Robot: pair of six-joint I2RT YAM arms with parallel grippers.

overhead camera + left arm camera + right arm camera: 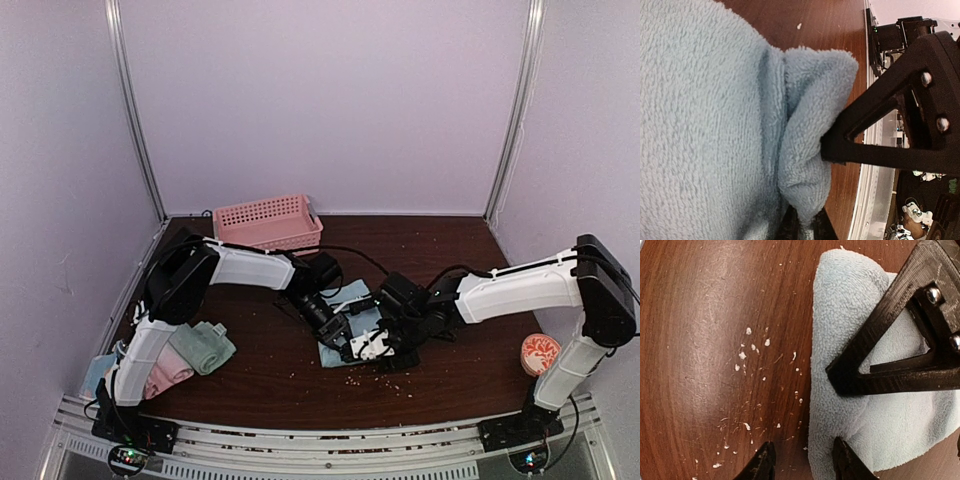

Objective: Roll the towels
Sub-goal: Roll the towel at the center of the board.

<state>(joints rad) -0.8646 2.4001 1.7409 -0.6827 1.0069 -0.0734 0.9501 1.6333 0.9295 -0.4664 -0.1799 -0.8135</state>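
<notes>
Light blue towel (333, 352) lies mid-table (700, 340), its rolling judged under way: left gripper (812, 187) pinches a raised fold tight, right gripper (805, 460) stands spread astride the towel's edge, and the next move calls for turning that fold over evenly.

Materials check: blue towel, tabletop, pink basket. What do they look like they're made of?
Towel: soft terry cloth, likely cotton; fuzzy looped pile shows. Tabletop: dark brown wood or wood-look laminate; grain streaks, slight sheen. Basket: rigid pink plastic, probably moulded; regular perforated walls.
</notes>
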